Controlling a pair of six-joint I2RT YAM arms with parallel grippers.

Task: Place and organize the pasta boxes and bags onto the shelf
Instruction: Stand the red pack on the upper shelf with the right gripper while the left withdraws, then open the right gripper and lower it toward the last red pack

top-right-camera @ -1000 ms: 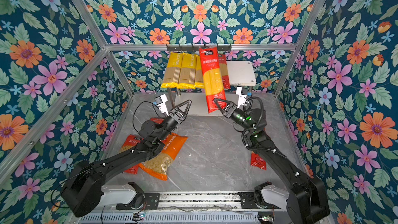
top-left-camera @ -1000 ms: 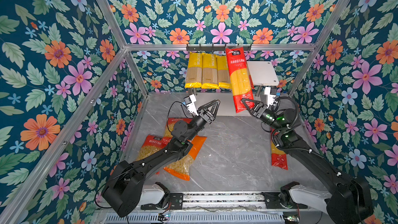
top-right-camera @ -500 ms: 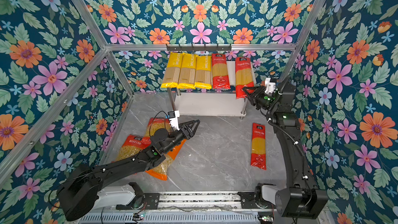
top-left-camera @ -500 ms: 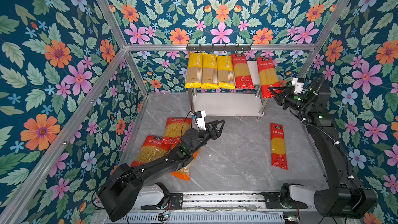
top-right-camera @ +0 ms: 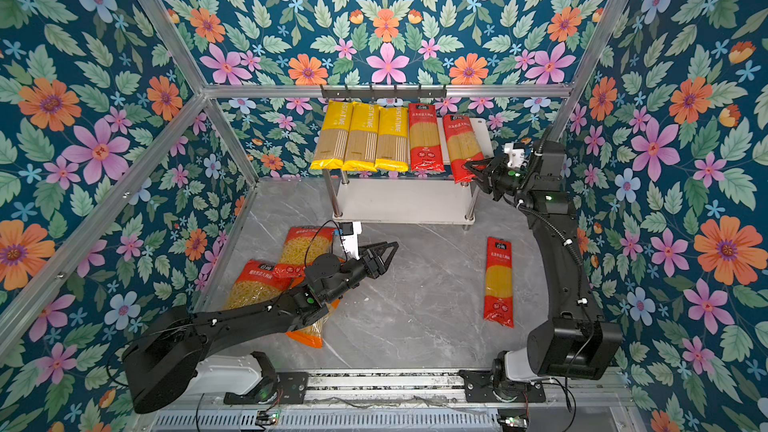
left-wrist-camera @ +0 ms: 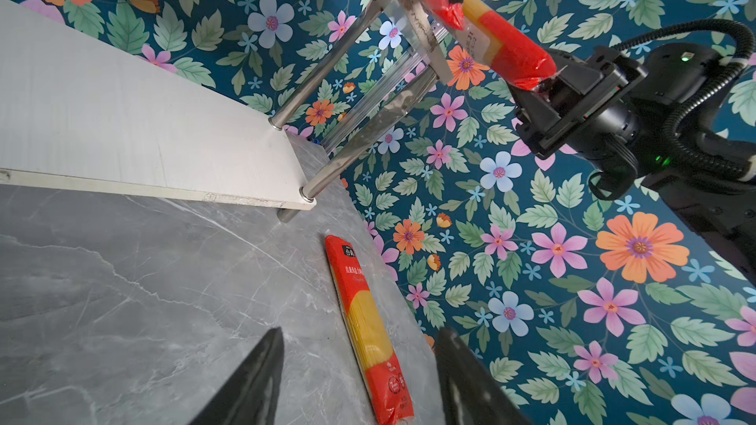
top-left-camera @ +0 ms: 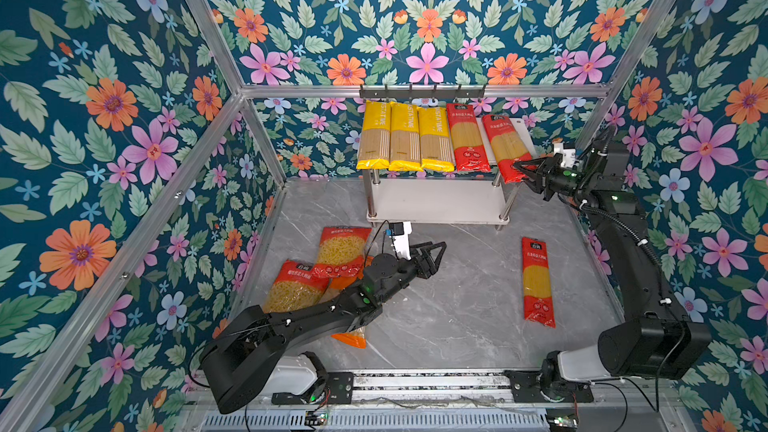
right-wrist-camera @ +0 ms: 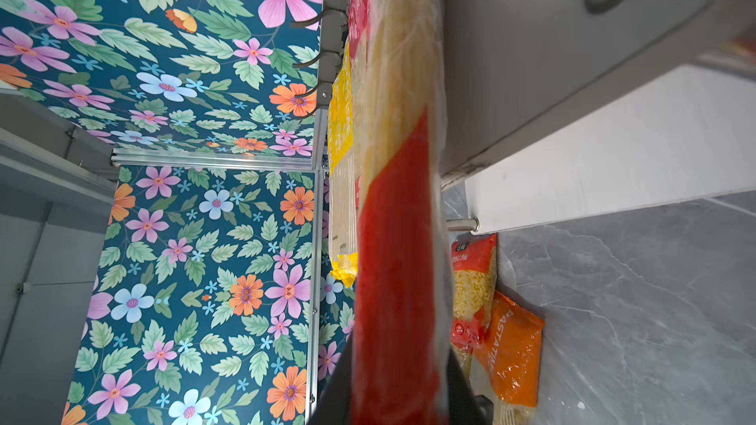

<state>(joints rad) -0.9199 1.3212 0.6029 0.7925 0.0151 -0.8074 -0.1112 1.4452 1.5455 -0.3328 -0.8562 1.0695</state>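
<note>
Overhanging red pack [top-left-camera: 505,145] was clamped by the right gripper [top-left-camera: 521,171]
The left gripper [top-left-camera: 438,257] was seen open; the orange bag [top-left-camera: 351,336] was largely hidden beneath its arm

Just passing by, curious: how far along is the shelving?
Done: three PASTATIME packs and one red spaghetti pack on the shelf. In hand: the right gripper holds a second red pack. Remaining: a third red pack and three macaroni bags on the table.

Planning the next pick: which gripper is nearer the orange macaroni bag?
Left. The left gripper, open, hovers just past the orange macaroni bag; the right gripper is up at the shelf, shut on a red spaghetti pack.
</note>
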